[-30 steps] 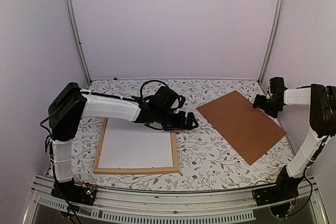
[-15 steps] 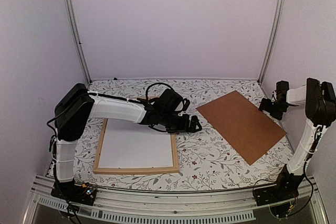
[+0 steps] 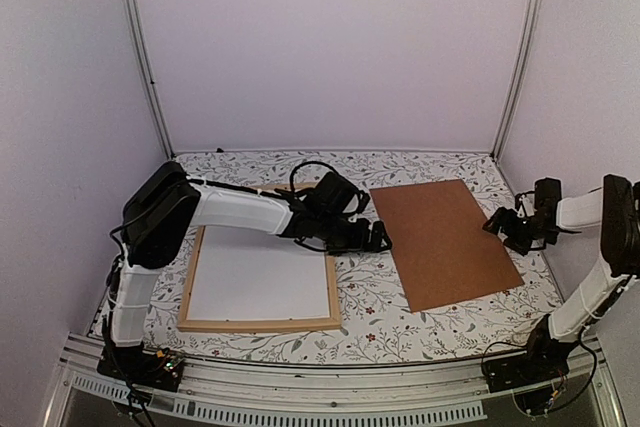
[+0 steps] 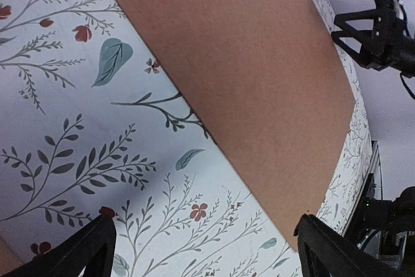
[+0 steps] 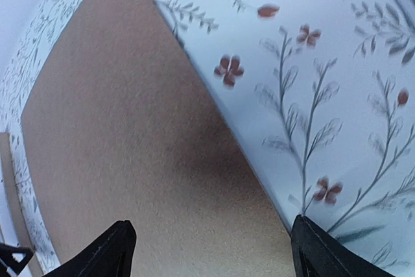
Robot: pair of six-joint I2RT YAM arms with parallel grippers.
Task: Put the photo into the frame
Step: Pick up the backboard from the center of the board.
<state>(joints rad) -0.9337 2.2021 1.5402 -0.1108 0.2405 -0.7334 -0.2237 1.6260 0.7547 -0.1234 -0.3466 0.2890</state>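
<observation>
The light wooden frame (image 3: 260, 324) lies flat at the near left, with a plain white sheet (image 3: 262, 285) filling it. No colour print shows, so the photo must be the brown board. My left gripper (image 3: 378, 239) (image 4: 204, 254) hangs open over the floral cloth, just right of the frame's far right corner; nothing is between its fingers. The brown board (image 3: 445, 242) (image 4: 253, 76) (image 5: 123, 147) lies flat right of it. My right gripper (image 3: 505, 227) (image 5: 214, 254) is open low over the board's right edge, holding nothing.
The floral cloth (image 3: 400, 327) covers the whole table. Pale walls with metal uprights (image 3: 518, 57) close in the back and both sides. The left arm stretches across the frame's far edge. The right arm's gripper (image 4: 382, 30) shows in the left wrist view.
The brown board has slid left and turned from diagonal to nearly square with the table. My right gripper came nearer and lower to its right edge. The left gripper reached slightly further right.
</observation>
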